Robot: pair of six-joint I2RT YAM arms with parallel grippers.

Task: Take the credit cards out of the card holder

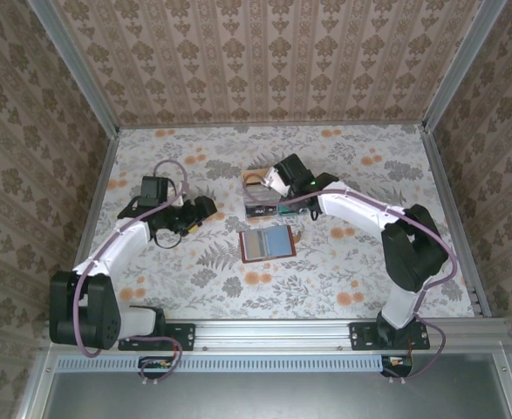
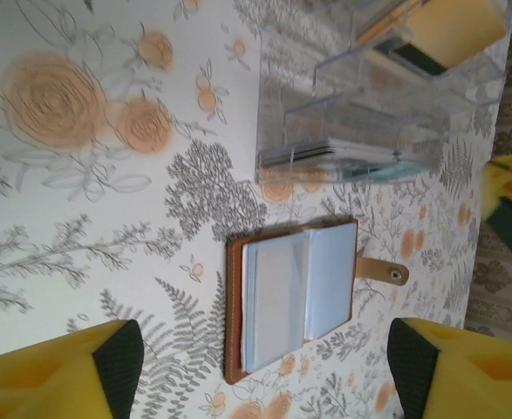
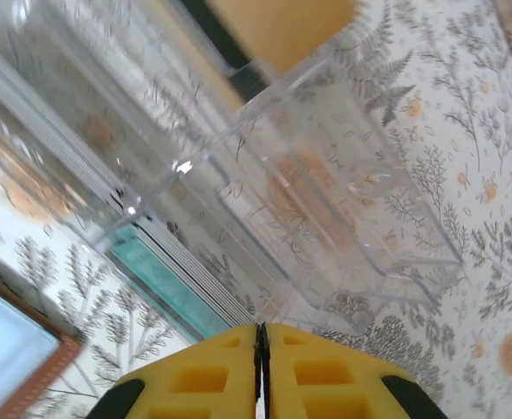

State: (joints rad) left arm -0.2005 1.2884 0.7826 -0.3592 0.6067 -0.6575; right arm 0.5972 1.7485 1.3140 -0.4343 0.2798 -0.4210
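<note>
Small reddish-brown leather-look card holder (image 1: 265, 244) lies open mid-table, left gripper (image 2: 264, 340) spread wide nearby, right gripper (image 3: 262, 349) clenched on nothing visible above the clear plastic compartment box (image 1: 260, 196); any remaining card likely needs a straight, level pull.

Clear compartment box (image 2: 351, 122), floral tabletop (image 2: 81, 201)
</note>
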